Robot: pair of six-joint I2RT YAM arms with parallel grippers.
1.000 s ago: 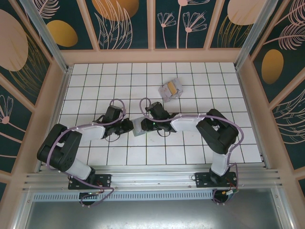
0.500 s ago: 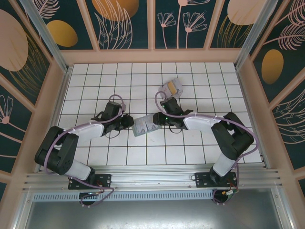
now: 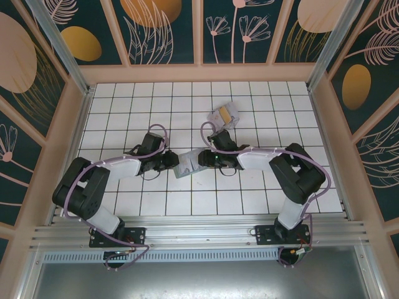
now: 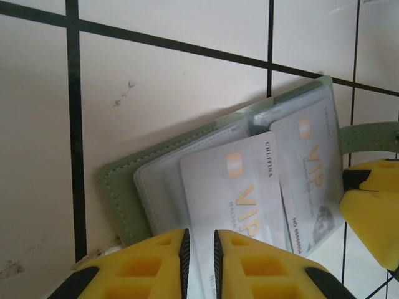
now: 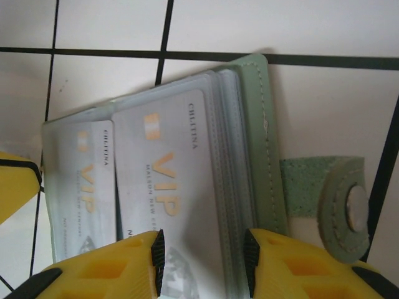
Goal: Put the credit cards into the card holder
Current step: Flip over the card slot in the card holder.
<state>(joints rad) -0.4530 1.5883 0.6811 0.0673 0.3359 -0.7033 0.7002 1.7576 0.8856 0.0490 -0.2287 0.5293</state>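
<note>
robot lab cell: white tiled table (image 3: 124, 99), aluminium rail (image 3: 199, 240), floral panels (image 3: 165, 31)

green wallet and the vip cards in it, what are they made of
The sage-green folding card holder looks like matte faux leather or suede: stitched edge, fuzzy strap. Its inner sleeves seem clear, slightly glossy plastic. The pale grey VIP credit cards look like glossy plastic with gold print.

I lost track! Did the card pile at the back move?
No. The card pile lies on the same tiles, just behind my right gripper.
</note>
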